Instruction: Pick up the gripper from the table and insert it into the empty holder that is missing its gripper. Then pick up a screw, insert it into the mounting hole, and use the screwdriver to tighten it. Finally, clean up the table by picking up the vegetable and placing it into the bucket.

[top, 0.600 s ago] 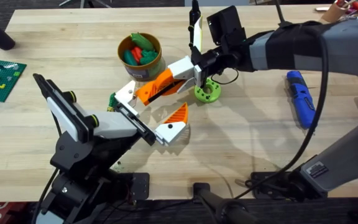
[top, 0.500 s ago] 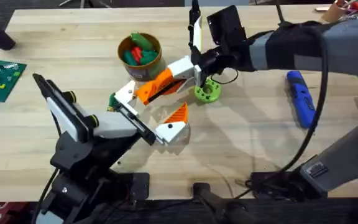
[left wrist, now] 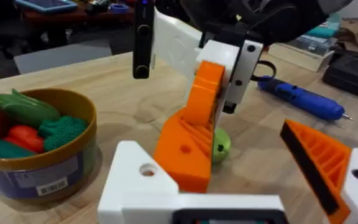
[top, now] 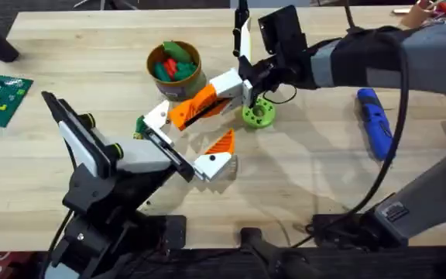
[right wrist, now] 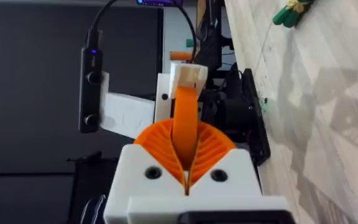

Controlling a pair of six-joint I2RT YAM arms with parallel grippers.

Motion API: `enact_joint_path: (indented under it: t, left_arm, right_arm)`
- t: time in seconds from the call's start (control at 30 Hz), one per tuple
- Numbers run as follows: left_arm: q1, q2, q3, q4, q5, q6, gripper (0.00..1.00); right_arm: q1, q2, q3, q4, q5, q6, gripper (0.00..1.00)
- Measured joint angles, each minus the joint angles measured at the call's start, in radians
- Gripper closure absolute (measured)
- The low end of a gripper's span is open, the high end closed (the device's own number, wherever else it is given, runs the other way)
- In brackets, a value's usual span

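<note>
The gripper (top: 196, 105), an orange wedge-shaped piece, hangs tilted above the table with my right gripper (top: 246, 85) shut on its upper end. Its lower orange end (left wrist: 143, 177) sits at the empty white holder (top: 169, 153) on my left gripper. My left gripper (top: 200, 143) carries one short white-and-orange finger (top: 217, 157) at the bar's other end. The dark-green vegetable (top: 139, 126) lies beside the holder. The tan bucket (top: 174, 85) stands behind, holding toy pieces. The blue screwdriver (top: 376, 120) lies at the right.
A lime-green round disc (top: 259, 114) sits on the table just under my right gripper. A green brick plate (top: 2, 94) lies at the far left edge. Cables trail along the table's front edge under the right arm.
</note>
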Motion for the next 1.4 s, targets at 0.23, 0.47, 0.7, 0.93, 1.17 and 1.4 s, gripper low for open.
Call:
enact_joint_path:
  t: [0.23, 0.47, 0.7, 0.93, 1.17, 1.4]
  left_arm:
    - [0.000, 0.000, 0.000, 0.003, 0.054, 0.000, 0.016]
    - [0.005, 0.000, 0.000, 0.004, 0.078, 0.000, 0.016]
    - [0.011, 0.000, 0.000, 0.004, 0.083, 0.000, 0.016]
    - [0.011, 0.000, 0.000, 0.004, 0.104, -0.004, 0.016]
    - [0.011, 0.000, 0.000, 0.004, 0.109, -0.008, 0.016]
    - [0.017, 0.000, 0.000, 0.003, 0.104, -0.020, 0.016]
  right_arm:
    - [0.000, 0.000, 0.000, -0.003, -0.001, 0.001, 0.982]
    - [0.001, 0.000, 0.000, -0.006, -0.004, 0.001, 0.983]
    - [0.017, 0.000, 0.000, -0.005, 0.004, 0.005, 0.984]
    - [0.064, 0.000, 0.000, 0.001, 0.023, 0.019, 0.983]
    - [0.065, 0.000, 0.000, 0.001, 0.032, 0.035, 0.983]
    - [0.072, 0.000, 0.000, 0.028, 0.076, 0.062, 0.983]
